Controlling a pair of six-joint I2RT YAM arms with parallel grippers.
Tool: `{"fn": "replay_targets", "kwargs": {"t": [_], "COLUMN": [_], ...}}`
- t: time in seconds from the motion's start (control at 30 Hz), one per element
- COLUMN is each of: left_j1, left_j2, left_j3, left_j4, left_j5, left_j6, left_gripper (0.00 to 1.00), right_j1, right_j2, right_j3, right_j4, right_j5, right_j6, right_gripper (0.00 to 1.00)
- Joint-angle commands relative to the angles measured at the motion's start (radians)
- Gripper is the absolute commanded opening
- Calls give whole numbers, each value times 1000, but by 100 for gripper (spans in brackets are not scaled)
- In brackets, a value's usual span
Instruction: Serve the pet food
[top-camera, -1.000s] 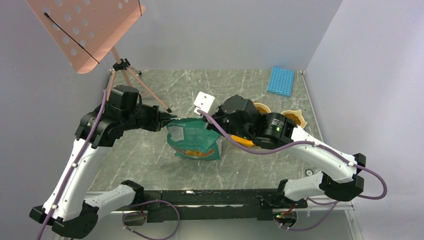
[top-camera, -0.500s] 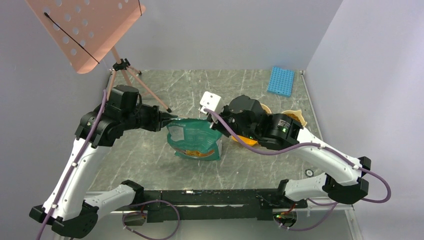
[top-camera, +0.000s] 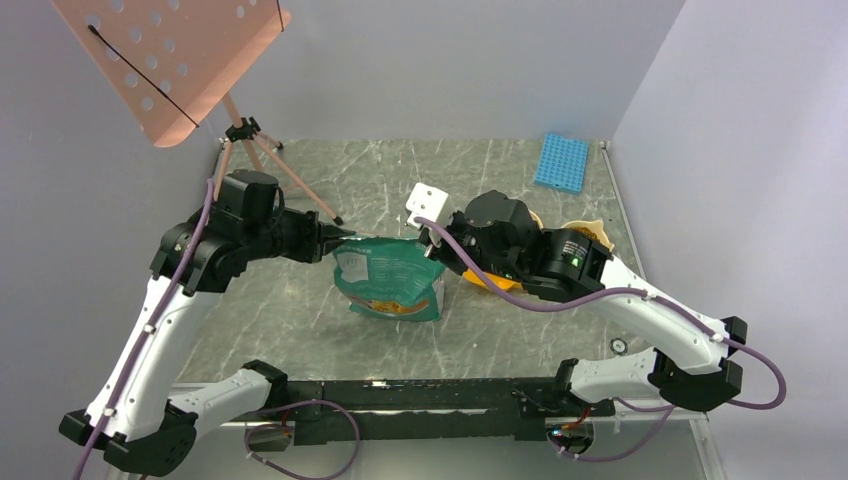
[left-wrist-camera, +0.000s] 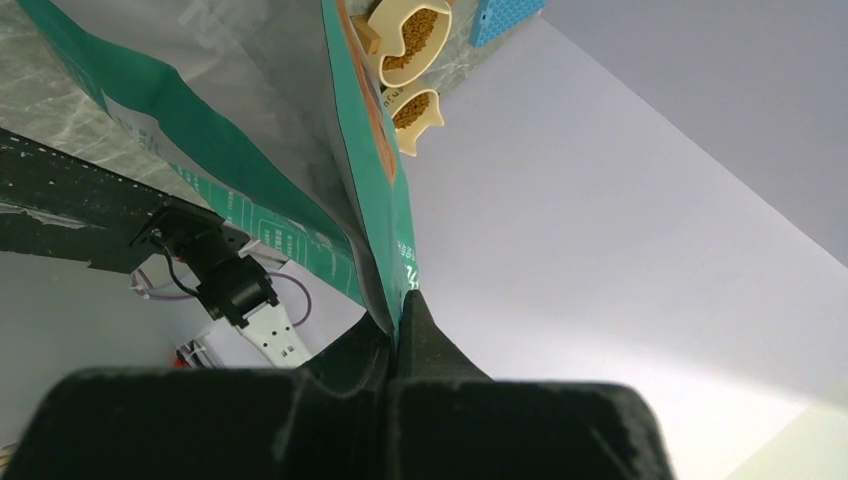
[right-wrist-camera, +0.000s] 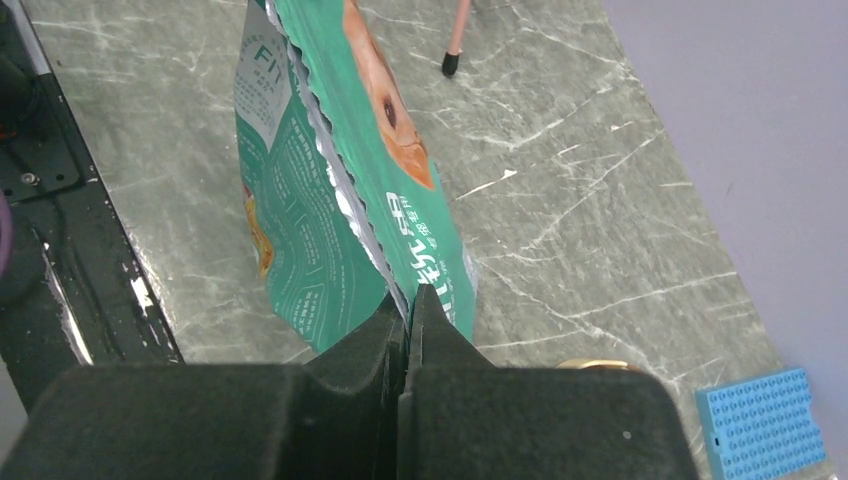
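Observation:
The green-silver dog-picture bag stands mid-table. My left gripper is shut on its top left corner, and the right gripper is shut on its top right edge. In the left wrist view the bag shows its silver inside, mouth parted. In the right wrist view the bag runs away from my shut jaws. Pet food fills two cream bowls beyond the bag; both show in part in the top view. The orange scoop lies under the right wrist.
A pink perforated board on a tripod stands back left; its foot shows in the right wrist view. A blue rack lies back right, also in the right wrist view. Grey walls close three sides.
My right wrist has shifted a little right and back while holding the bag edge, covering less of the orange scoop. The left arm and the bag stay put.

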Motion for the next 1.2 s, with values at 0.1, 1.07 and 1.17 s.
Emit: {"fn": "replay_targets", "kwargs": {"t": [0.1,1.07,1.17], "left_j1": [37,51,51], "left_j2": [-71,-42,-59], "left_j3": [-12,39,50], "left_j4": [71,75,65], "left_j5": [-166,-137,-140], "left_j6": [-28,12,24], "left_gripper": [9,66,71], "right_j1": [-44,-44,-44], "right_j2": [-57,-146,-188], "right_j3": [31,29,36], "right_j4": [-130,4,25], "right_j5": [133,328,443], "right_j6": [0,119,198], "right_gripper": [11,100,100]}}
